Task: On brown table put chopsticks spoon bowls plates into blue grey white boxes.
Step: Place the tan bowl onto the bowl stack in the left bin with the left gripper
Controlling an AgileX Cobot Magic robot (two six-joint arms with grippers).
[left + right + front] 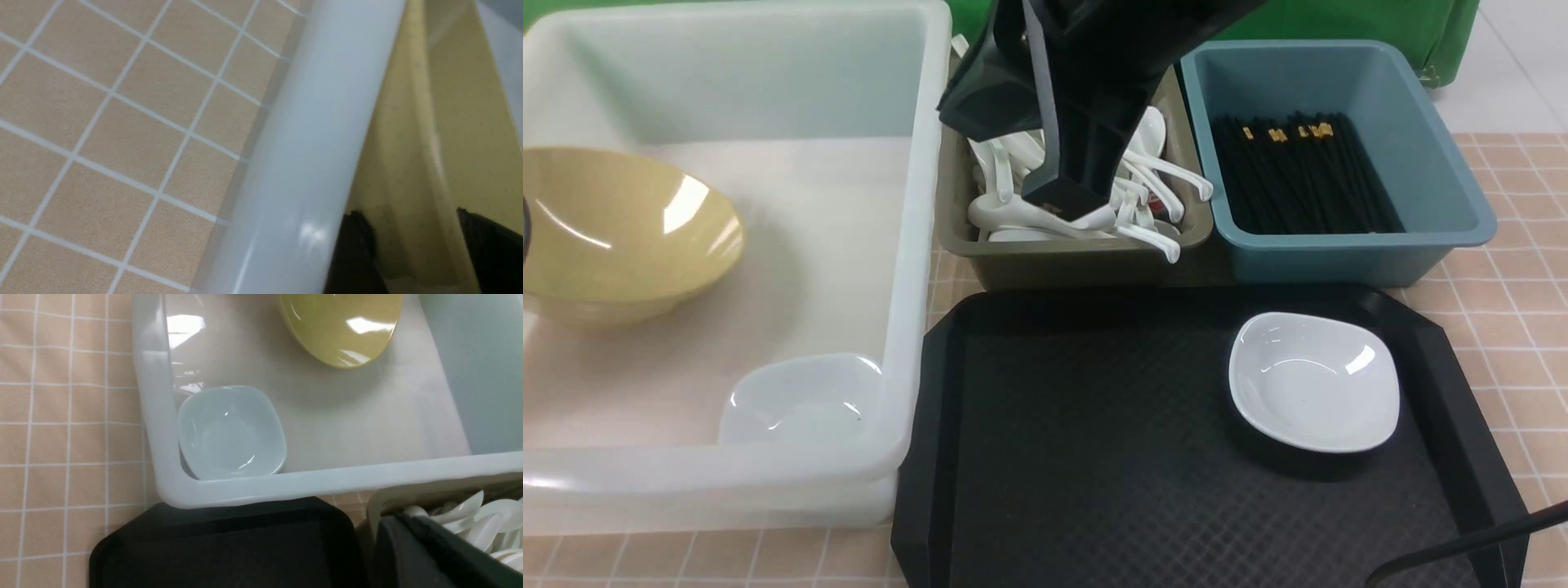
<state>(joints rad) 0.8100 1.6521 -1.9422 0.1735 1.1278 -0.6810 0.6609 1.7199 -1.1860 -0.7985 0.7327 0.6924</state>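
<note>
A wide yellow bowl [621, 229] sits tilted at the left inside the big white box [915, 245]. My left gripper [408, 212] is open, its black fingers [355, 245] standing apart on either side of the bowl's rim [433, 134]. One white plate [800, 404] lies in the white box's front right corner. Another white plate [1313, 382] rests on the black tray [1078, 449]. My right gripper [1066, 200] hangs shut over the grey box [1062, 261], high above a pile of white spoons [1160, 171]. Black chopsticks [1298, 180] fill the blue box [1429, 122].
The three boxes stand side by side on the brown table [1519, 269], with the tray in front of the grey and blue ones. Green cloth hangs behind the boxes. A thin black cable [1470, 543] crosses the tray's front right corner.
</note>
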